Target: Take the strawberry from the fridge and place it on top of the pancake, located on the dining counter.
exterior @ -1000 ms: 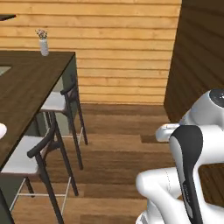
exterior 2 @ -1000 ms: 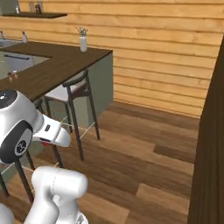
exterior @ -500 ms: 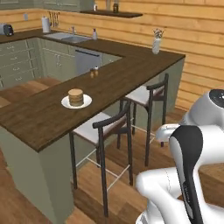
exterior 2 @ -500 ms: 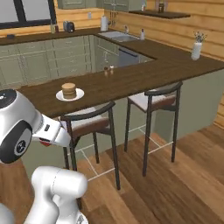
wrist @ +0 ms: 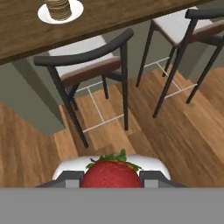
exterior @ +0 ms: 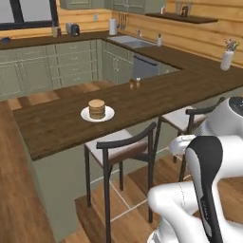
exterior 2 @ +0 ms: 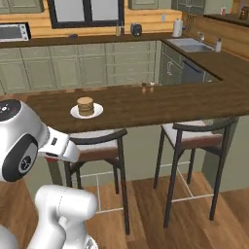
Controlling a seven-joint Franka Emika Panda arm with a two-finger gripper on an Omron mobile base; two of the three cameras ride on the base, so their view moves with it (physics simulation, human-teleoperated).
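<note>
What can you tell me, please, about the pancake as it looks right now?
The pancake is a tan-brown round stack of a few layers, sitting upright in the middle of a round white plate. The plate rests on the dark wooden dining counter, above a stool. Nothing lies on top of the pancake yet; only the plate touches it.

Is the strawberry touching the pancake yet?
Apart. In the hand view the strawberry sits at the tool, above the floor, while the pancake rests on its plate on the dining counter.
</note>
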